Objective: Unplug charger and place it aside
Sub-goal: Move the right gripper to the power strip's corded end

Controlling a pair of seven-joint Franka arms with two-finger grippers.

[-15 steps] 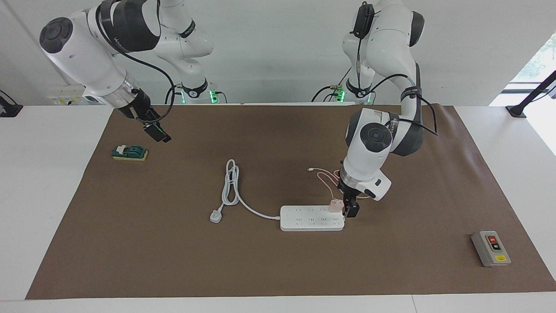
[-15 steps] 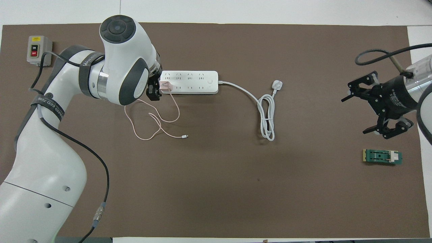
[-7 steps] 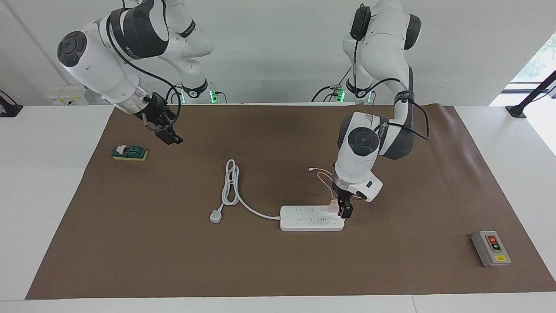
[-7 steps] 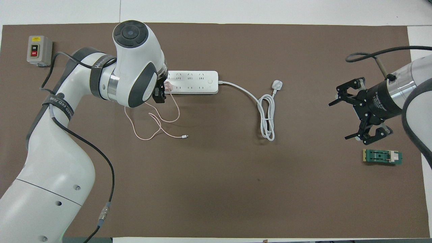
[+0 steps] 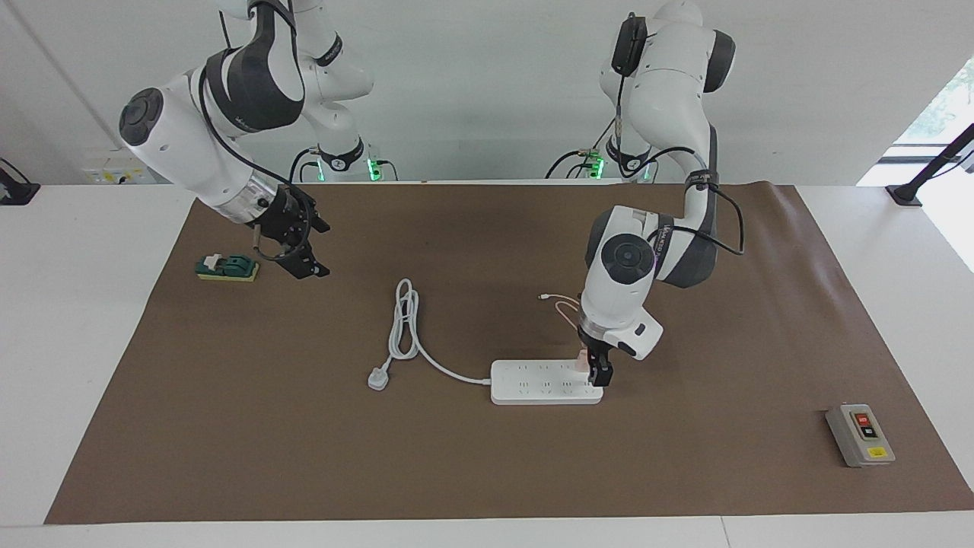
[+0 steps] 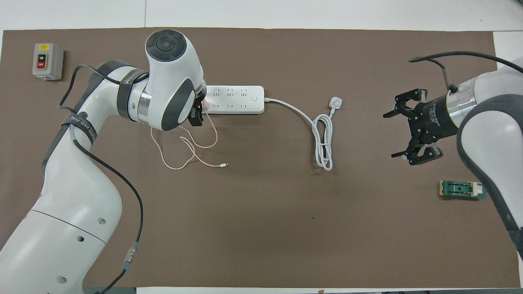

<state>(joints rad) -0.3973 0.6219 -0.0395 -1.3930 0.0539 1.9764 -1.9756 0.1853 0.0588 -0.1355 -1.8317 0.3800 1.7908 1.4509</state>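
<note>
Since the earlier frames, the left gripper (image 5: 596, 370) has come down slightly over the charger (image 5: 583, 361), and the right gripper (image 5: 302, 251) has travelled from above the bench's rear edge toward the middle of the brown mat (image 5: 487, 457).

Facing view: the left gripper is down at the charger, its jaws at full width and straddling the pink cube; no lift from the socket is visible. The charger sits plugged in at the strip's end socket, directly below the gripper. Its thin pink cable (image 5: 567, 308) lies on the mat under the left wrist. The right gripper hangs in the air, jaws spread, holding nothing; the green block (image 5: 227, 268) lies just beside it. The grey switch box (image 5: 860, 434) stands well apart from the left gripper.

Overhead view: the left gripper (image 6: 199, 110) covers most of the charger (image 6: 205, 105); only a pink edge shows. The cable (image 6: 188, 151) loops away below the gripper and ends at a white connector (image 6: 223, 165). The strip's white cord (image 6: 320, 134) lies coiled between the two grippers. The right gripper (image 6: 410, 128) shows both fingers splayed.
</note>
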